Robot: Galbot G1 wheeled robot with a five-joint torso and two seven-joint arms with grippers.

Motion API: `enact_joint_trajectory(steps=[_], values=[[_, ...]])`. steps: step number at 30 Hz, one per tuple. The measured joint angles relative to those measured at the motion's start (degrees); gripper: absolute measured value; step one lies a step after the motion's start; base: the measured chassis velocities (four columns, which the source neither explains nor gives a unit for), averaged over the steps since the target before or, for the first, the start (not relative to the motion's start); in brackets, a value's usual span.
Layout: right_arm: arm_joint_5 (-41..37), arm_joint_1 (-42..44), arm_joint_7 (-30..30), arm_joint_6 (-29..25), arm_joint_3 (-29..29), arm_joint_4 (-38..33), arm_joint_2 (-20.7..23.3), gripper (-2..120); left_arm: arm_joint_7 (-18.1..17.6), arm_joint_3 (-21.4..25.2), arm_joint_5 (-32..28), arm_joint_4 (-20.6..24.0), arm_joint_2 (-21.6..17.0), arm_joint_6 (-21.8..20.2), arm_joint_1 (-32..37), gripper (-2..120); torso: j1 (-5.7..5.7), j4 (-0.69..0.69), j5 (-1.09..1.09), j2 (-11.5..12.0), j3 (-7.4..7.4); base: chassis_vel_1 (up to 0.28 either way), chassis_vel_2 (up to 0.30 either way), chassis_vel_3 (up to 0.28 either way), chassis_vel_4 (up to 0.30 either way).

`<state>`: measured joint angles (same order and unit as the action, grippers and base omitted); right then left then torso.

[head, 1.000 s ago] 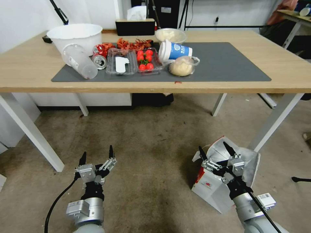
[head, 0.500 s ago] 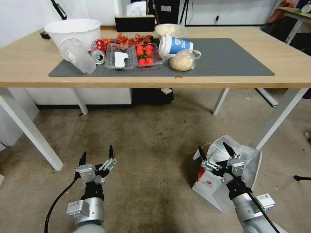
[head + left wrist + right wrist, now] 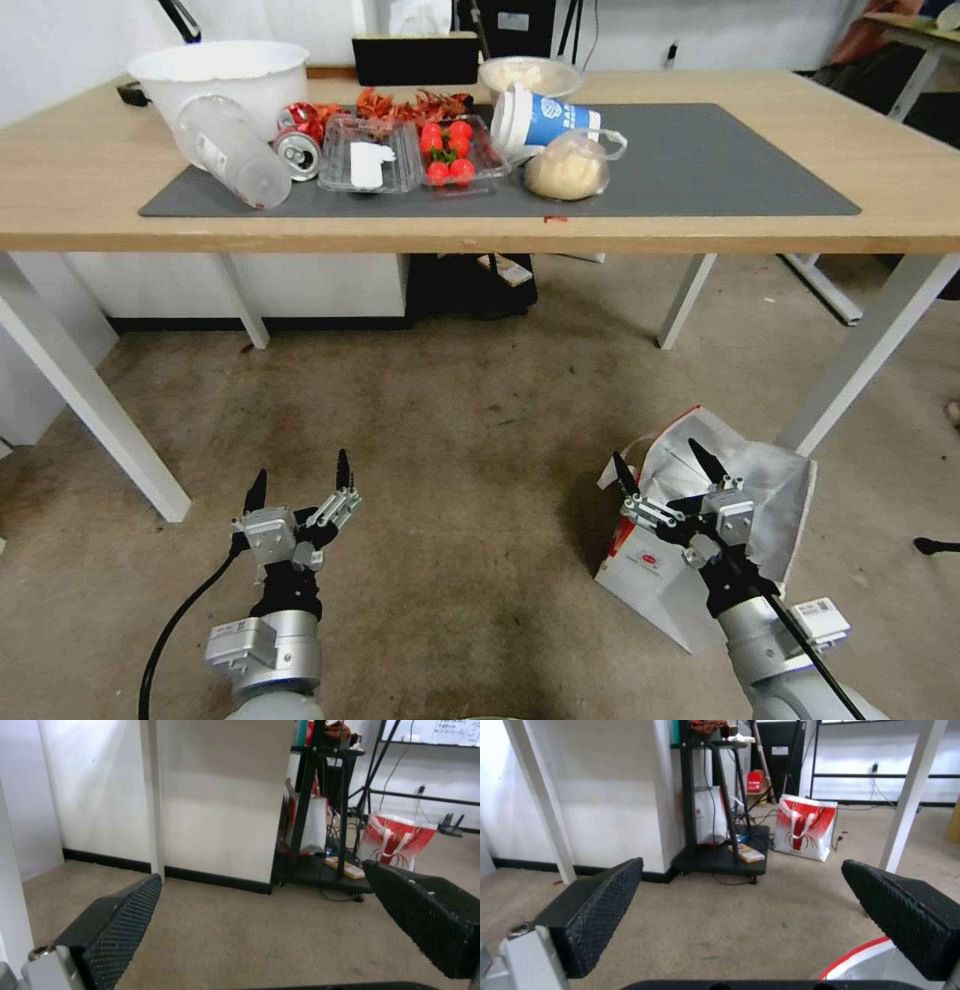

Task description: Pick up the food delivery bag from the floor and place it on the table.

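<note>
- The right gripper [image 3: 665, 467] hangs over the near, left part of the bag [image 3: 770, 490], fingers spread wide and holding nothing.
- The left gripper [image 3: 298, 478] hovers over bare carpet well left of the bag, also wide open and empty.
- The bag stands open on the floor, foil lining showing, just beside the table's [image 3: 700, 232] right front leg.
- Beyond the bag, the table carries a grey mat [image 3: 700, 170] with a bun [image 3: 565, 170], a paper cup [image 3: 540, 120] and tomatoes [image 3: 445, 150].

The food delivery bag [image 3: 655, 570] is white with red trim and silver lining, the counter [image 3: 80, 190] light wood with a dark grey mat [image 3: 700, 160].
</note>
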<state>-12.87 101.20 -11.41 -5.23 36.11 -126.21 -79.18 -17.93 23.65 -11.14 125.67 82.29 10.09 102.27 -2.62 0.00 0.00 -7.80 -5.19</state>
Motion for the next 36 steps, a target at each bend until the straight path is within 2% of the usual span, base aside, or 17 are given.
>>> enact_joint_trajectory(steps=[3, 13, 20, 26, 36], values=[[-0.02, 0.0, -0.01, 0.0, 0.04, 0.0, 0.02, 100, 0.0, 0.0, 0.0, -0.04, 0.01, 0.0, -0.03, 100, 0.13, 0.0, 0.0, 0.48, 0.36, 0.0, 0.0, 0.0, 0.0], [-0.25, -0.27, -0.09, -0.03, 0.19, 0.43, 0.06, 100, 0.05, 0.06, -0.13, -0.23, -0.08, -0.06, -0.2, 100, 0.53, 0.0, 0.0, 4.12, 3.58, 0.0, 0.0, 0.0, 0.0], [-0.33, -0.26, -0.1, -0.06, 0.21, 0.48, 0.2, 100, 0.05, 0.08, -0.11, -0.13, -0.01, -0.11, -0.19, 100, 0.54, 0.0, 0.0, 5.45, 4.92, 0.0, 0.0, 0.0, 0.0], [-0.34, -0.3, -0.11, -0.06, 0.15, 0.48, 0.21, 100, 0.3, 0.09, -0.36, 0.18, 0.0, -0.49, -0.05, 100, 0.69, 0.0, 0.0, 6.44, 5.19, 0.0, 0.0, 0.0, 0.0], [-0.3, -0.11, -0.13, -0.11, 0.07, 0.41, 0.2, 100, 0.21, 0.1, -0.39, 0.17, -0.04, -0.42, 0.02, 100, 0.72, 0.0, 0.0, 6.44, 5.19, 0.0, 0.0, 0.0, 0.0]])
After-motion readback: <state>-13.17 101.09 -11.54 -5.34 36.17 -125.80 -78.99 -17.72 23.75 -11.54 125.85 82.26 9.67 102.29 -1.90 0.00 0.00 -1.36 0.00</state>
